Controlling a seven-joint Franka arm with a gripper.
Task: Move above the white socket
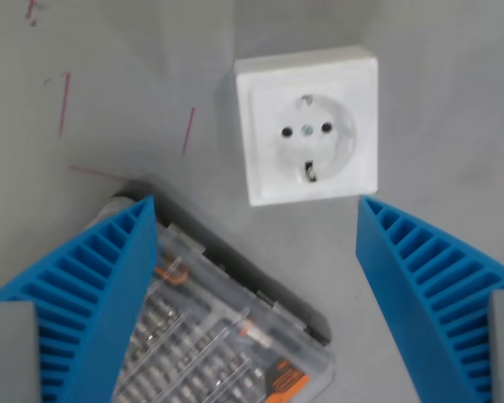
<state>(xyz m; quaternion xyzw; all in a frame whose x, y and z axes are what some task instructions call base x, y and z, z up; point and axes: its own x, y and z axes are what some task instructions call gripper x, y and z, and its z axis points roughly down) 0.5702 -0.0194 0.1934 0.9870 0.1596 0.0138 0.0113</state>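
Note:
A white square socket (308,126) with a round recess, two pin holes and a metal earth clip lies flat on the grey surface in the upper middle of the wrist view. My gripper (256,214) hangs above the surface, just below the socket in the picture. Its two blue ribbed fingers stand wide apart, one at the wrist view's left (92,285) and one at the wrist view's right (433,277). Nothing is between them in a grasp. The socket sits beyond the fingertips, a little toward the right finger.
A clear plastic case of screwdriver bits (223,336) with orange parts lies on the grey surface (454,101) between the fingers, partly hidden by the left finger. Thin red pen marks (187,130) are drawn on the surface at the upper left.

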